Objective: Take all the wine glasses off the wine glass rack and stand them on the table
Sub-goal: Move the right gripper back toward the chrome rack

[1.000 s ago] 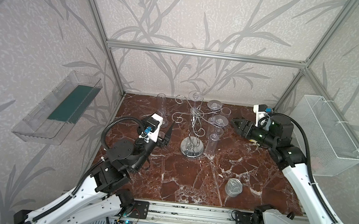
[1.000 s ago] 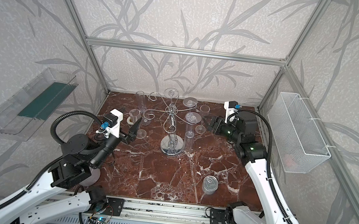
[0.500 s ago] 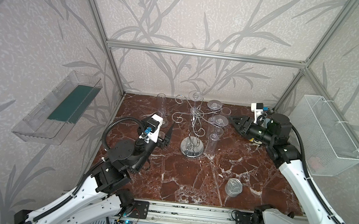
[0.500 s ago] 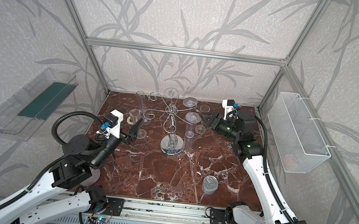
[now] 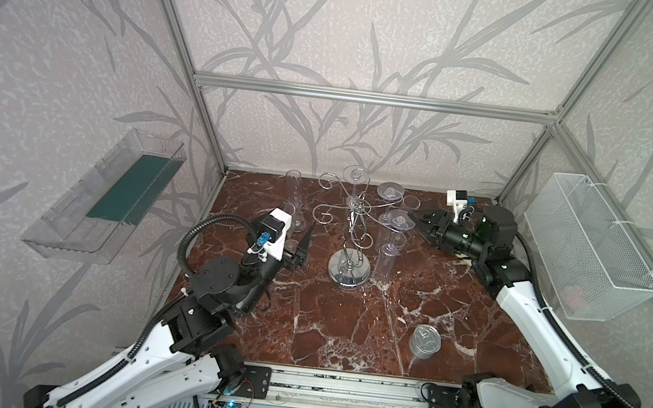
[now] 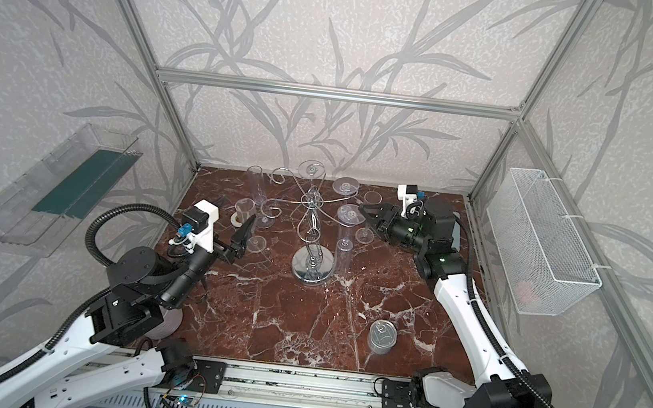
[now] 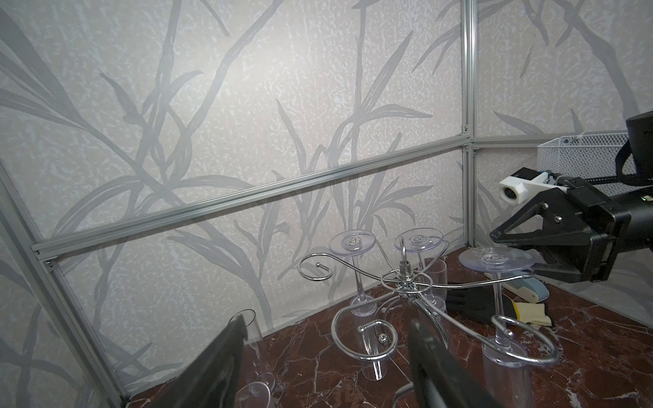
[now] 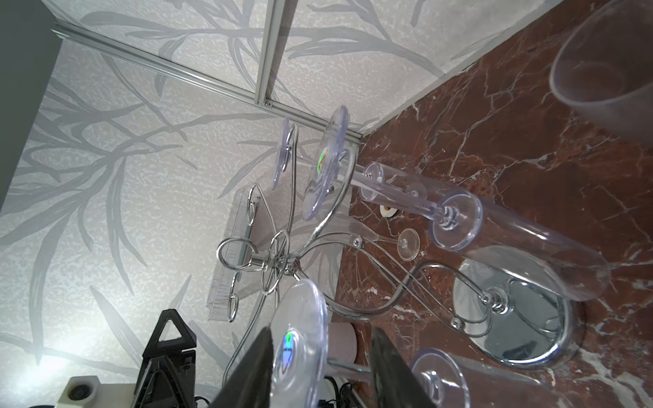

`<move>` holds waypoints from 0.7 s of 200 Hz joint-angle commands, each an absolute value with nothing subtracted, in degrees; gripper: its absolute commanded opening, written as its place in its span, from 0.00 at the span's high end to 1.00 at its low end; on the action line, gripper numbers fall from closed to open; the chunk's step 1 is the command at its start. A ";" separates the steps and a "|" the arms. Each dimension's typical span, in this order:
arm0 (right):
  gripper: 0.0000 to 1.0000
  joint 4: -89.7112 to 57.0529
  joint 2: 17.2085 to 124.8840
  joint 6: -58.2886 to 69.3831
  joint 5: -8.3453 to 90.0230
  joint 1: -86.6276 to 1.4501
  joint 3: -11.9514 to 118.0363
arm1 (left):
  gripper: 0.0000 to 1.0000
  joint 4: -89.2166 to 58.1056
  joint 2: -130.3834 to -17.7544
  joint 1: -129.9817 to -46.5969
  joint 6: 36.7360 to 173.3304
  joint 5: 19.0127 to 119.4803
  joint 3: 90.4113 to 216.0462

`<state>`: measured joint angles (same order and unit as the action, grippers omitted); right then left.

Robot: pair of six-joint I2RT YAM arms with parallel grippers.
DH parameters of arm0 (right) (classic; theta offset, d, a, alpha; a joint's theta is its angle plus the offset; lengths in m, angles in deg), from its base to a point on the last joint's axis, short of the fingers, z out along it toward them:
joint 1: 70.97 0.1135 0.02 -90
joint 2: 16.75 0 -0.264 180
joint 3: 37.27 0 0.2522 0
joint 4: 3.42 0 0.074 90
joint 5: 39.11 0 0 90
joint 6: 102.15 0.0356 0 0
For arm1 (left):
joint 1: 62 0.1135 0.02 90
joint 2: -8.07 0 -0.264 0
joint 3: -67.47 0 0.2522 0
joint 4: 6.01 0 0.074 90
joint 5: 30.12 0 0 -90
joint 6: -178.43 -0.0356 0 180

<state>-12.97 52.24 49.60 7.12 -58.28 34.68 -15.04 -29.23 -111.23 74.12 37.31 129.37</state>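
Observation:
The chrome wine glass rack point(image 5: 353, 233) point(image 6: 315, 229) stands mid-table on its mirrored base, and clear glasses hang upside down from its curled arms. My right gripper point(image 5: 414, 219) point(image 6: 366, 214) point(image 8: 321, 332) has reached the wine glass on the right-hand arm. Its jaws straddle that glass's round foot point(image 5: 398, 220) point(image 7: 494, 259) point(image 8: 298, 346), one finger at each flat face, with a gap still showing on the stem side. My left gripper point(image 5: 306, 236) point(image 7: 327, 328) hovers left of the rack, open with nothing between its fingers.
Two more glasses point(image 5: 355, 173) point(image 5: 390, 190) hang on the rack's far arms. Several loose glasses stand on the marble, one tall one point(image 5: 292, 188) at the back left. A steel tin can point(image 5: 424, 341) sits front right. A wire basket point(image 5: 587, 247) hangs on the right wall and a clear tray point(image 5: 104, 192) on the left wall.
My right gripper has moved left to the rack and its jaws have narrowed around the hanging glass's foot. The left arm has not moved.

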 commanded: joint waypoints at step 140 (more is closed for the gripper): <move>0.72 -4.21 54.69 58.91 3.89 -56.90 32.44 | 0.26 -15.86 -26.95 -111.06 74.97 36.48 127.85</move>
